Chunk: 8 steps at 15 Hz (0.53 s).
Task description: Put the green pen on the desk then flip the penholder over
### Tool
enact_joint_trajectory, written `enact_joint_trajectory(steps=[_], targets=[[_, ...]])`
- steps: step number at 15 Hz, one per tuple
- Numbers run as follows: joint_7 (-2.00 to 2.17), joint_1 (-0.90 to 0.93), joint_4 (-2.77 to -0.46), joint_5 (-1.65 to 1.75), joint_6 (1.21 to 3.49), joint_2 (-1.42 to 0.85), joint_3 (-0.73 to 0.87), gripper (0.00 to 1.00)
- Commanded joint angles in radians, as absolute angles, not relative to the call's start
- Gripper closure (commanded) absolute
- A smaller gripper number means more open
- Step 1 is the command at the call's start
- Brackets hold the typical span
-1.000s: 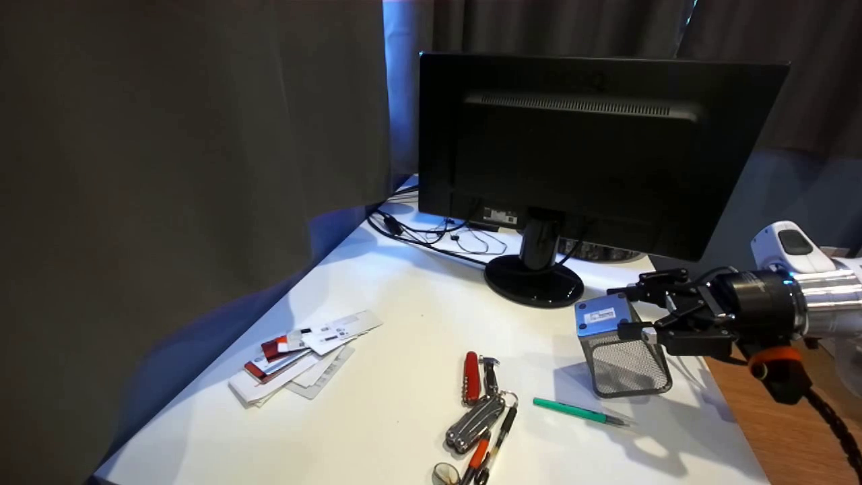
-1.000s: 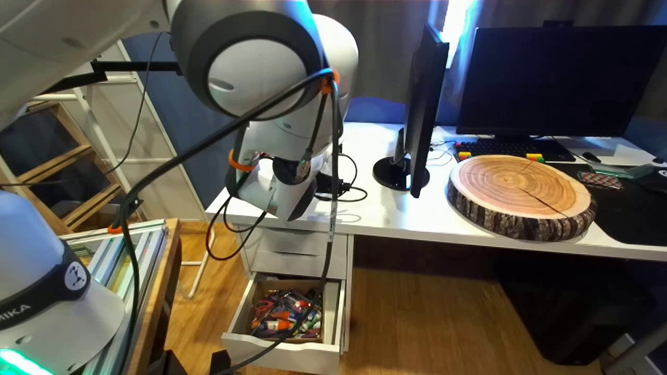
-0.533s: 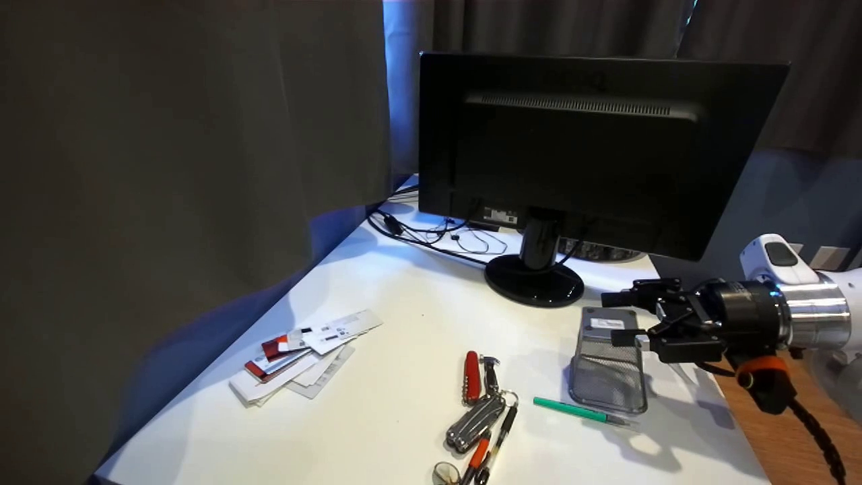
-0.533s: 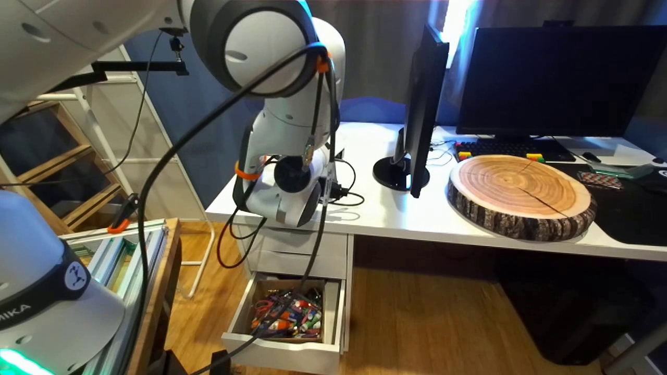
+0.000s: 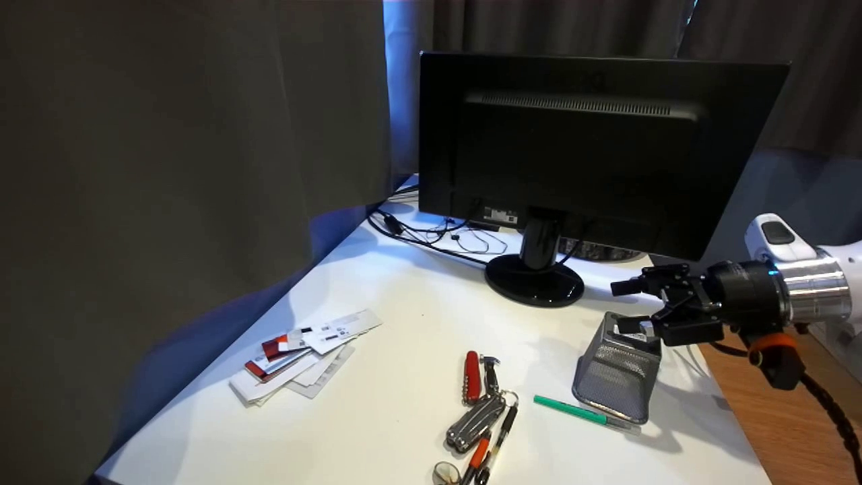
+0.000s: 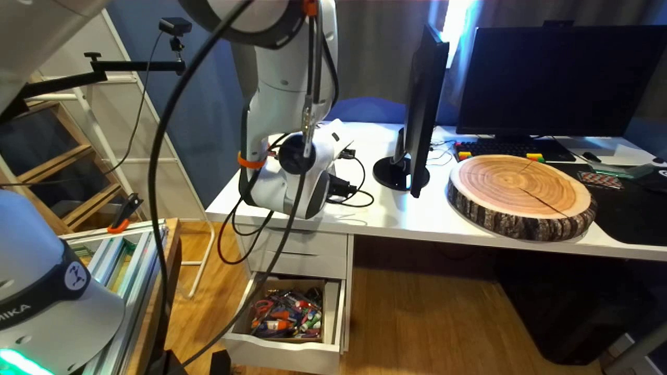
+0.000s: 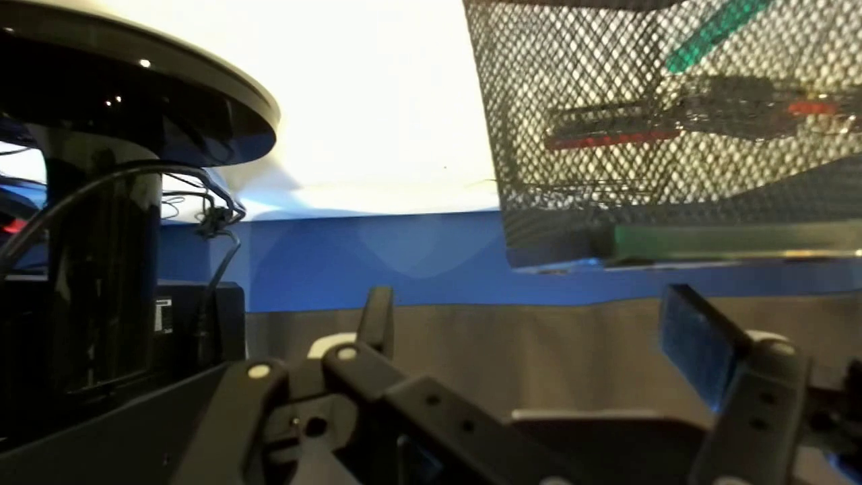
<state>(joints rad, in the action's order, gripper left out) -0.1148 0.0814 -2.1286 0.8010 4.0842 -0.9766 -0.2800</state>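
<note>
Probably the tail end of the flip. Penholder (image 5: pixel 613 377) right of frame in an exterior view, closed end uppermost, mouth down on the desk (image 5: pixel 411 417); can't tell whether the rim sits flat all round. Gripper (image 5: pixel 630 306): jaws spread wide, nothing between them; wrist view shows a gap between it and the mesh. Green pen (image 5: pixel 572 409) on the desk, lower right, clear end just beside the rim, contact unclear.

To finish well: back straight off, jaws wide, so nothing snags the mesh; if the penholder rocks, a light press on the closed end, steering away from the pen.

Materials: dark metal mesh, square, tapering upward, the pen showing green through it in the wrist view; probably light, apt to skid on the smooth white top. Pen slim, likely to roll if nudged.
</note>
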Motion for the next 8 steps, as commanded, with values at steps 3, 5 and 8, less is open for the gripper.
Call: enact_joint_trajectory(steps=[3, 5, 8], targets=[[-0.023, 0.149, -2.323, 0.671, 3.817, -0.661, -0.276, 0.0], [0.028, 0.137, -2.368, 0.678, 3.712, -0.561, -0.317, 0.0], [0.165, 0.1, -2.41, 0.716, 3.535, -0.427, -0.398, 0.0]])
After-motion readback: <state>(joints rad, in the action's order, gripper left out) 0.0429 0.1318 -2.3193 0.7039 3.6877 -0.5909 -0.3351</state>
